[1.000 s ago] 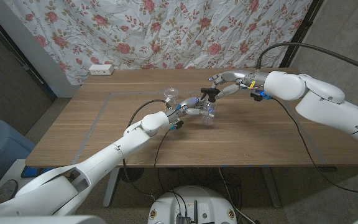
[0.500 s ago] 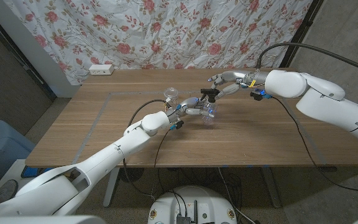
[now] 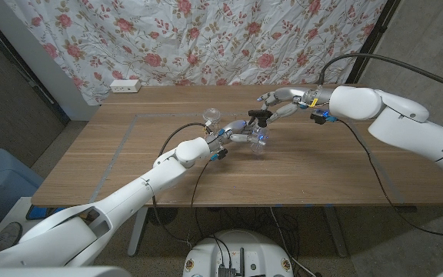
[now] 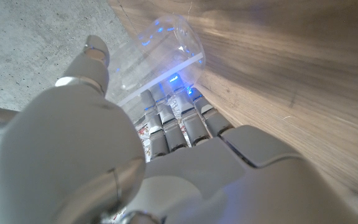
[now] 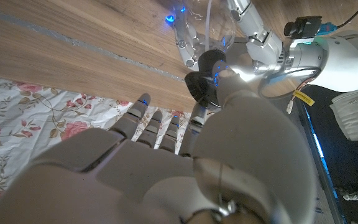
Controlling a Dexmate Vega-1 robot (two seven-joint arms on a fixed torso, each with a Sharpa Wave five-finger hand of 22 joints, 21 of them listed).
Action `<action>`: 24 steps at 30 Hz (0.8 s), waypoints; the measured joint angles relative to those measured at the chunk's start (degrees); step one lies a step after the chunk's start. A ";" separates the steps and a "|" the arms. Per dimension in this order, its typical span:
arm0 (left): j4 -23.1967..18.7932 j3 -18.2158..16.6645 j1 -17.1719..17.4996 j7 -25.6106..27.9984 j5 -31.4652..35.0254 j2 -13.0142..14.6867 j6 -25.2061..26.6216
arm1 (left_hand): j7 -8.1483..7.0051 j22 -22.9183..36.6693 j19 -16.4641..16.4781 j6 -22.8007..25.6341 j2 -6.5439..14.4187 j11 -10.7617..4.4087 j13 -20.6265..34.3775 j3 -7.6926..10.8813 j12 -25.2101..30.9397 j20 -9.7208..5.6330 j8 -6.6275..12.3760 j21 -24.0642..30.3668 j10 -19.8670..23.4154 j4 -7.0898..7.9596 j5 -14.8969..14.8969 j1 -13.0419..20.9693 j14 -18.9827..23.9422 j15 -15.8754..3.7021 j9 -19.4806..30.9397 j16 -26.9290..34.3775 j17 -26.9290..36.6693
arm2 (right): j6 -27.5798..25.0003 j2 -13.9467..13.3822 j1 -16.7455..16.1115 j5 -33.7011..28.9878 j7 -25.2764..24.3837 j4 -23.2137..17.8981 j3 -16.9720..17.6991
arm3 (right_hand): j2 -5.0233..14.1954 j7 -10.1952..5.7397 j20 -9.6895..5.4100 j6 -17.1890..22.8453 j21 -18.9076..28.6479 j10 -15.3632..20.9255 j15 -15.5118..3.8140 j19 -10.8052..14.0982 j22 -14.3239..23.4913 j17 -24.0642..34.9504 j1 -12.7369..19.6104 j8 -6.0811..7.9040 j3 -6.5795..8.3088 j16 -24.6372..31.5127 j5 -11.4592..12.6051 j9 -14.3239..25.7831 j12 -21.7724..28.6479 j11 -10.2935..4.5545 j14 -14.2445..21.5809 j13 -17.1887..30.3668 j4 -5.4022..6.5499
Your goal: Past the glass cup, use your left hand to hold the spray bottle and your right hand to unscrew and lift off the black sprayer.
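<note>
The clear spray bottle (image 3: 257, 139) stands near the middle of the wooden table (image 3: 321, 169), a little toward the far side, with the black sprayer (image 3: 258, 115) on its top. The left hand (image 3: 235, 132) grips the bottle's body from the left, fingers wrapped round the clear plastic, while the right hand (image 3: 281, 103) reaches in from the right with its thumb and fingers at the sprayer; whether they pinch it I cannot tell. The glass cup (image 3: 212, 117) stands just left of the left hand.
</note>
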 measured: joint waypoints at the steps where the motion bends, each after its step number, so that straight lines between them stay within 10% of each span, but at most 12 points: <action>1: -0.03 0.00 0.02 0.00 0.00 0.00 0.00 | 0.00 0.00 0.00 0.00 0.00 0.00 0.00 0.00 0.00 0.00 0.00 0.00 0.00 0.00 0.00 0.00 0.00 0.00 -0.01 0.00 0.00 | 0.28 0.00 0.00 0.38 0.00 0.00 0.00 | 0.08 0.00 -0.18 0.00 0.00 0.00 0.00 -0.18 0.00 0.00 0.23 0.00 0.09 0.00 0.03 -0.08 0.00 0.00 0.00 0.00 -0.09; 9: -0.24 0.02 0.08 0.17 0.11 0.03 0.14 | 0.00 0.00 0.00 0.00 0.00 0.00 0.19 0.00 -0.18 0.00 0.00 0.00 0.00 0.00 0.00 0.00 0.00 0.00 -0.05 0.00 0.00 | 1.42 0.06 0.21 2.12 0.14 1.64 0.18 | -1.19 0.00 -0.18 0.00 0.00 0.00 -0.08 -1.00 0.00 0.44 1.52 0.00 1.48 0.00 1.11 -0.61 0.00 0.00 -0.73 0.00 0.07; 13: -0.32 0.05 0.08 0.21 0.13 0.03 0.24 | 0.00 0.00 0.00 0.00 0.00 -0.01 0.38 0.00 -0.19 0.00 0.00 0.00 0.00 -0.01 0.00 0.00 0.00 0.00 -0.38 0.00 0.00 | 2.02 0.11 0.38 3.14 0.55 2.09 0.18 | 5.21 -4.86 -0.43 4.21 0.00 -0.48 0.23 -1.37 0.00 0.53 9.74 -0.02 2.14 0.00 1.85 -0.69 0.00 -0.18 -1.04 0.00 -0.08; 24: -0.33 0.13 0.08 0.27 0.18 -0.15 0.39 | 0.00 0.00 0.00 0.00 0.00 0.02 0.10 -0.01 -0.56 0.00 0.00 0.00 0.63 -0.02 0.00 0.00 0.00 0.00 -0.36 0.00 0.13 | 3.11 0.15 0.96 5.03 1.21 3.47 0.18 | 4.72 -5.41 -0.18 3.96 0.00 -1.16 0.32 -2.23 0.00 0.79 10.20 -1.46 2.26 0.00 2.09 -1.39 0.00 0.09 -1.75 0.00 0.03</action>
